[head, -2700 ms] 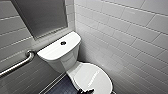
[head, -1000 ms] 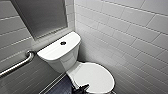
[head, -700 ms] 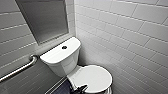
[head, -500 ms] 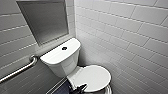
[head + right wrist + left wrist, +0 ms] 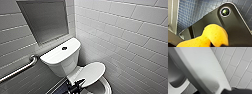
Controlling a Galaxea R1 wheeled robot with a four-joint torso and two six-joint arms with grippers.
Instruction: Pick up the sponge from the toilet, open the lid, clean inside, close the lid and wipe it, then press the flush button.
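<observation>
Right hand (image 5: pixel 219 45): closed on the sponge (image 5: pixel 211 35). The sponge is orange-yellow and porous. It is pinched near its lower edge and bulges out to both sides of the grip. In the right wrist view it hangs clear of the floor (image 5: pixel 193 12), which is laid with small blue-grey tiles. It touches nothing else.

Left hand (image 5: pixel 77 85): a dark shape at the lower edge of the head view, right against the near rim of the lid (image 5: pixel 92 72). In the left wrist view dark fingers of this hand (image 5: pixel 236 91) show on both sides of the lid's edge. Cannot tell whether they clasp the rim or just press on it.

Lid: white, glossy, oval. It is tilted, with the hinge end toward the tank (image 5: pixel 60 53) and the free end lifted. The left wrist view shows the lid (image 5: pixel 205 69) as a slanted slab with a dark gap beneath it. The white seat (image 5: pixel 176 88) lies below that gap.

Bowl (image 5: pixel 108 86): the rim is exposed on the side nearer the right-hand wall. The shaded interior is partly visible under the raised lid.

Toilet (image 5: pixel 62 67): stands in a tiled corner. The flush button (image 5: pixel 64 48) is small, round and dark, in the middle of the tank top, well apart from both hands.

Surroundings: white wall tiles (image 5: pixel 125 32) on both walls. A metal grab bar (image 5: pixel 17 71) runs along the wall beside the tank. A grey recessed panel (image 5: pixel 45 21) sits above the tank.
</observation>
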